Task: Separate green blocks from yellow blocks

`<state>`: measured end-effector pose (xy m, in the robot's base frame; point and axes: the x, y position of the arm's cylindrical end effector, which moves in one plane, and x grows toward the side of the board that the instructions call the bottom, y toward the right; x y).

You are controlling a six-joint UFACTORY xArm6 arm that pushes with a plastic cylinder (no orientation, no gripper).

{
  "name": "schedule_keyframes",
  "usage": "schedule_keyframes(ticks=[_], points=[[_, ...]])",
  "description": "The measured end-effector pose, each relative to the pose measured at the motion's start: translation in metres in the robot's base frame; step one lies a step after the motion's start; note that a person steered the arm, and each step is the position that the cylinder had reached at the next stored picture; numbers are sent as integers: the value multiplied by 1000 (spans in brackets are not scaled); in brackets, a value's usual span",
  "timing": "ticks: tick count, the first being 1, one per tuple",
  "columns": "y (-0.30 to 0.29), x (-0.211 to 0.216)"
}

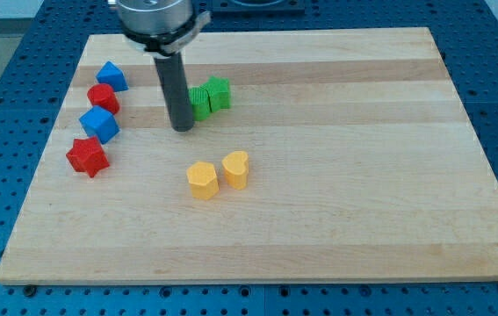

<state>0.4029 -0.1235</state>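
Resting my tip (182, 128), a fingerless rod, left of two green blocks (208, 96), push them upward, away from yellow blocks (219, 174).

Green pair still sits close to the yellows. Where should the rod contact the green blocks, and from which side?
Push the green blocks on their bottom-facing side, coming from the view's bottom, driving them toward the view's top, away from the yellow blocks. My tip already sits at their lower left.

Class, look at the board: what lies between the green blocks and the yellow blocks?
Nothing: in the camera view only bare board separates the green blocks from the yellow blocks. My tip sits just left of the greens.
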Motion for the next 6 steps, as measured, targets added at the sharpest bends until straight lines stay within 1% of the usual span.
schedule_keyframes(ticks=[1, 2, 4, 5, 6], points=[[-23, 0], [-13, -11], [12, -30], [25, -52], [59, -62]])
